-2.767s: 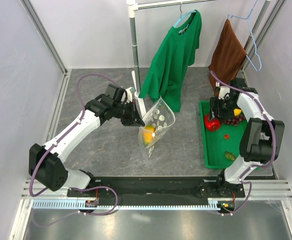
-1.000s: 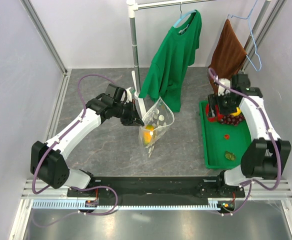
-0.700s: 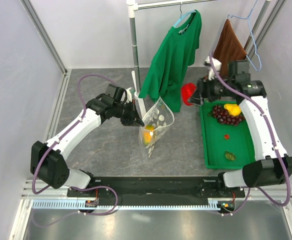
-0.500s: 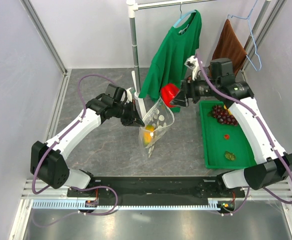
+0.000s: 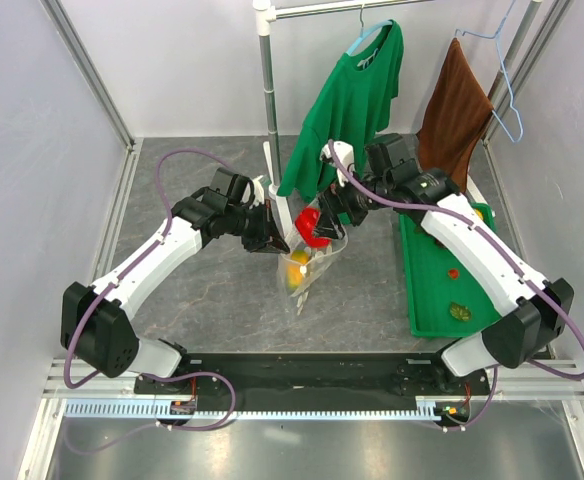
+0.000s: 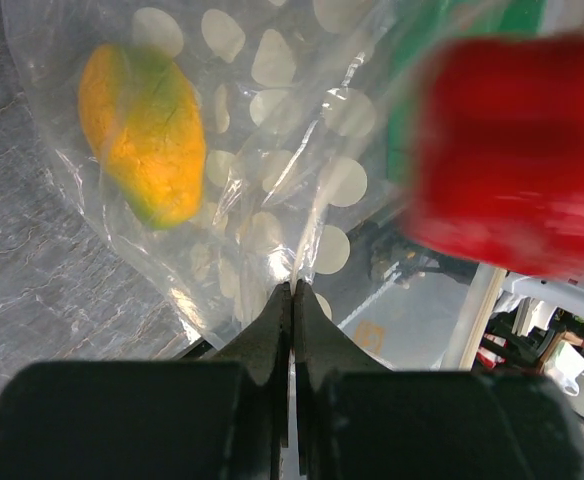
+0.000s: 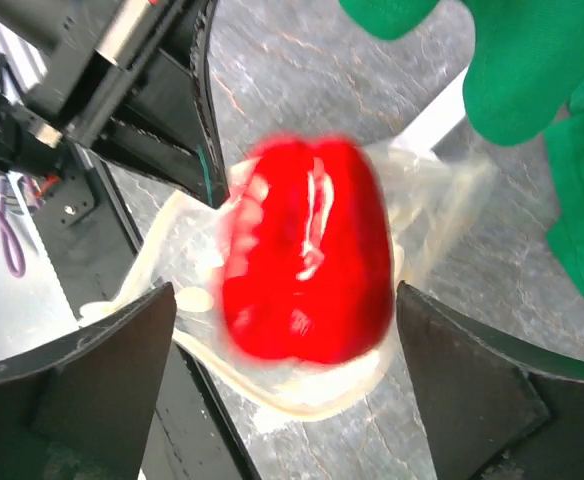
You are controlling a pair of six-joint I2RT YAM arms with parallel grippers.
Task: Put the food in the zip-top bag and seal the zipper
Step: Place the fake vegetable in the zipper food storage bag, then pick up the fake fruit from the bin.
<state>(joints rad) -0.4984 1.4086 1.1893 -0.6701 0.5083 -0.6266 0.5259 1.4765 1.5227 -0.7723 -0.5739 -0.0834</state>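
Observation:
My left gripper is shut on the mouth edge of the clear dotted zip-top bag and holds it hanging open; the pinched edge shows in the left wrist view. The yellow-orange mango lies inside the bag. My right gripper is right over the bag mouth, jaws wide apart. The red pepper is blurred between them with gaps on both sides, above the pale zipper strip. It also shows in the left wrist view. The grape bunch is hidden behind my right arm.
The green tray lies at the right with a small red bit, a green piece and a yellow piece. A green shirt and brown cloth hang at the back beside a white pole.
My right arm lifted the red pepper off the tray and swung it left to the bag mouth. Its jaws now stand open around the pepper. The left arm and bag held still.

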